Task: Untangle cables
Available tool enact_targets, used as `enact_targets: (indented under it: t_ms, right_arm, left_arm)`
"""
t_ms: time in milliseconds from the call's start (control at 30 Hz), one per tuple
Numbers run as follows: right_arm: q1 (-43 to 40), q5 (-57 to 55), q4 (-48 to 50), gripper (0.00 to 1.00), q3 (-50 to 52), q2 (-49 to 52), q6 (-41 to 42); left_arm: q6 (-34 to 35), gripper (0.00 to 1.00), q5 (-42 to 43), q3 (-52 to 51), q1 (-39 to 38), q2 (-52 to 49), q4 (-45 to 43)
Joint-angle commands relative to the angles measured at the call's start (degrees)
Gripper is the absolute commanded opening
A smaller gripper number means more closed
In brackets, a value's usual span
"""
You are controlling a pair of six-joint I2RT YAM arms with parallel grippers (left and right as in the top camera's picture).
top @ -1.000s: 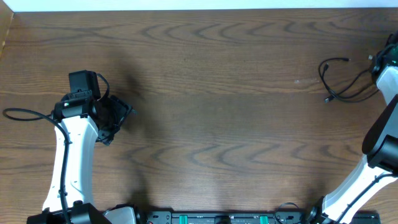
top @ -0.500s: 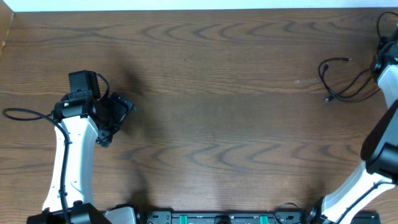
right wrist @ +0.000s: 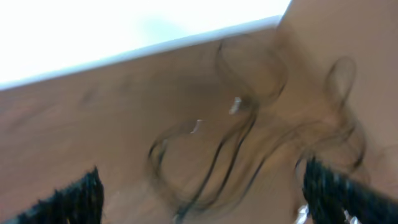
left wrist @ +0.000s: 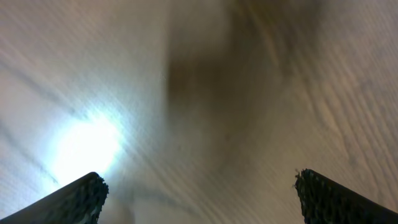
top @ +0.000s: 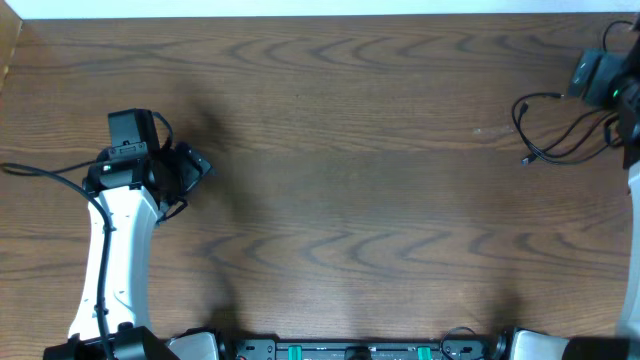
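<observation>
A loose tangle of thin black cables (top: 545,130) lies on the wooden table at the far right, with small plug ends pointing left. It shows blurred in the right wrist view (right wrist: 249,149), between and beyond the fingertips. My right gripper (right wrist: 202,196) is open and empty above the cables; in the overhead view its wrist (top: 597,78) and fingers show near the right edge. My left gripper (top: 185,180) is open and empty over bare wood at the left; its fingertips frame bare table in the left wrist view (left wrist: 199,193). No white cable is in view.
The table's far edge meets a white surface (top: 320,8). A thick black arm cable (top: 40,180) loops left of the left arm. The robot base rail (top: 350,350) runs along the front edge.
The right arm has swung up and back, its wrist now over the cable tangle's far right. The left gripper has turned and shifted slightly away from the front edge. The cables lie as before.
</observation>
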State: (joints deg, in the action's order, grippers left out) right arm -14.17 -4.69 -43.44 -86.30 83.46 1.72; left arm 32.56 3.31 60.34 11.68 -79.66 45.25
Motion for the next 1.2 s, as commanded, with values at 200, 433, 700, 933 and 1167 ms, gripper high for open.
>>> enact_targets:
  t_ms: [200,433,700,933,1167]
  right_arm:
    - [7.65,9.6,-15.78,0.99,-0.04,-4.42,6.6]
    - [16.55,9.29,-17.73,0.99,0.87,-4.39,6.64]
    - [26.03,0.59,-16.39,0.99,8.83,-4.39,13.42]
    - [28.37,0.5,-12.7,0.99,14.6,-4.39,15.65]
    - [28.37,0.5,-12.66,0.99,14.86,-4.39,15.61]
  left_arm:
    - [-14.34,0.98,-5.16,-0.04,-8.35,3.28,-4.72]
    - [-18.6,0.98,-9.66,-0.04,-14.78,7.58,-7.67]
    - [-18.58,0.98,-10.21,-0.07,-16.15,11.72,-7.08]
    - [-18.58,0.98,-10.23,-0.07,-16.15,11.17,-6.51]
    - [-18.58,0.98,-10.23,-0.07,-16.15,11.19,-6.51]
